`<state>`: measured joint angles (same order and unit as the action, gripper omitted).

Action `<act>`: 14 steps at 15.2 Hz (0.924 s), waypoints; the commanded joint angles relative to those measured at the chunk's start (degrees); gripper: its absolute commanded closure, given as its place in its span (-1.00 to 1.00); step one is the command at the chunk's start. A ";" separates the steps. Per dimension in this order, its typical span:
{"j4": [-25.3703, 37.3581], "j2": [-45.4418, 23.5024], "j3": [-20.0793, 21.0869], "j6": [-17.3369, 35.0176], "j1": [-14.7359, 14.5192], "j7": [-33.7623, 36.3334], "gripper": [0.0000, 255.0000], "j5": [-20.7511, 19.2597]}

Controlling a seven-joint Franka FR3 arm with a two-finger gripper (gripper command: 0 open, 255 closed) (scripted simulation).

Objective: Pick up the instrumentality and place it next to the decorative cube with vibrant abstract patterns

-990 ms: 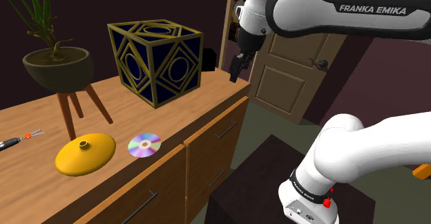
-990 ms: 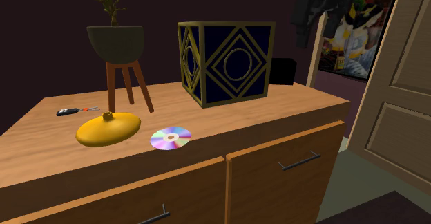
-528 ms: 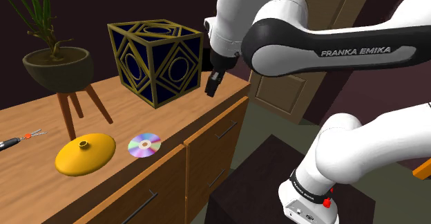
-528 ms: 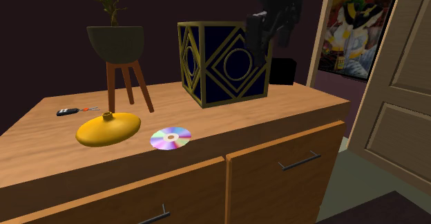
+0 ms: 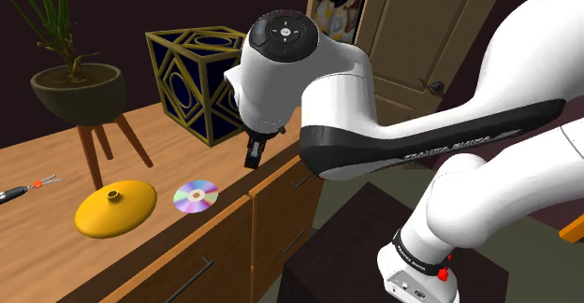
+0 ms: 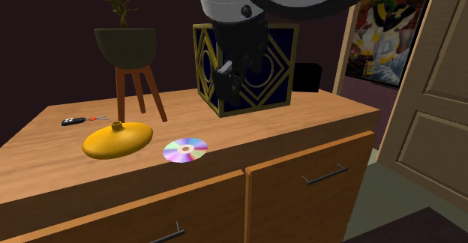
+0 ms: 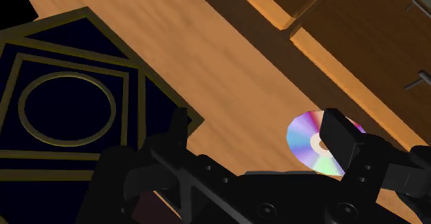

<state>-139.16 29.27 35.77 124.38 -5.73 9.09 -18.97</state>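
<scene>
A dark blue cube with gold frame lines (image 5: 211, 81) (image 6: 247, 65) (image 7: 62, 105) stands at the back of the wooden dresser top (image 5: 281, 128). A shiny rainbow disc (image 5: 196, 196) (image 6: 185, 150) (image 7: 307, 143) lies flat near the front edge. Beside it rests a yellow dome-shaped piece with a small knob (image 5: 115, 208) (image 6: 118, 139). My gripper (image 5: 251, 151) (image 6: 225, 84) (image 7: 259, 136) hangs in the air just in front of the cube, above the wood and short of the disc. Its fingers stand apart, open, with nothing between them.
A potted plant on a wooden tripod stand (image 5: 80, 91) (image 6: 126, 46) stands at the back beside the cube. A small black key fob (image 5: 11, 194) (image 6: 73, 121) lies beyond the yellow piece. A panelled door (image 5: 421, 58) (image 6: 435, 91) is past the dresser's end.
The arm has swung from beyond the dresser's end, across the front of the cube, and come lower over the top toward the disc. The objects have not moved.
</scene>
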 commanded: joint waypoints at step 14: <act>9.35 -44.61 32.28 -16.46 8.00 32.67 -1.00 -57.07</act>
<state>-131.23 -9.40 68.59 112.69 5.10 39.47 -70.04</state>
